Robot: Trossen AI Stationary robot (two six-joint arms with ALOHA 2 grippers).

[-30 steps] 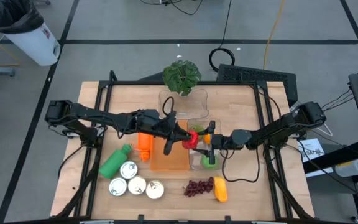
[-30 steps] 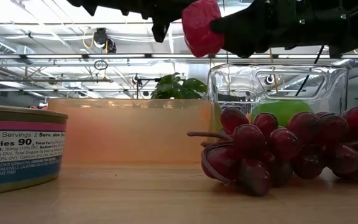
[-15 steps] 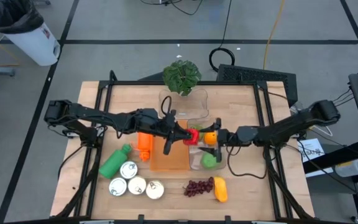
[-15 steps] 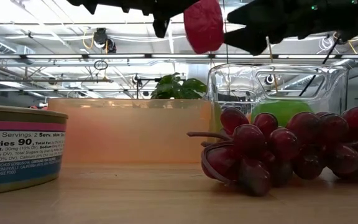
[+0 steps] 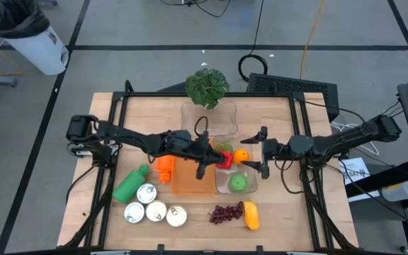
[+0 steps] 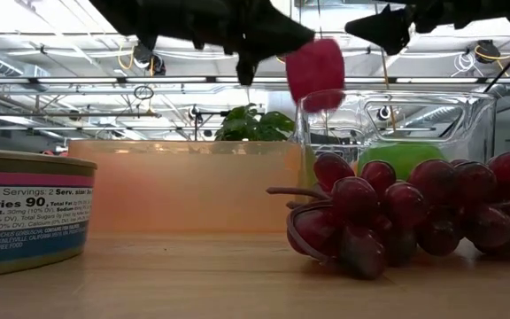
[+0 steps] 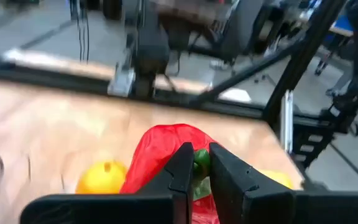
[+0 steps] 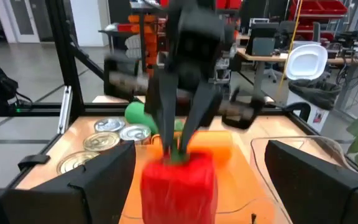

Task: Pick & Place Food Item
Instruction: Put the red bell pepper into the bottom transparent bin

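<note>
Red pepper point(image 5: 223, 159) stem in left gripper point(image 5: 214, 159); right gripper point(image 5: 262, 150) wide, empty.

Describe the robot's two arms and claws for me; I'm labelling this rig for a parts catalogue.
Both arms are dark, nearly black, built of slim jointed segments with bulkier rounded housings at the joints. Black cables loop loosely along each arm. The left claw ends in two narrow, flat, dark fingers. The right claw has two wider, blocky dark fingers. No markings or labels are visible.
</note>
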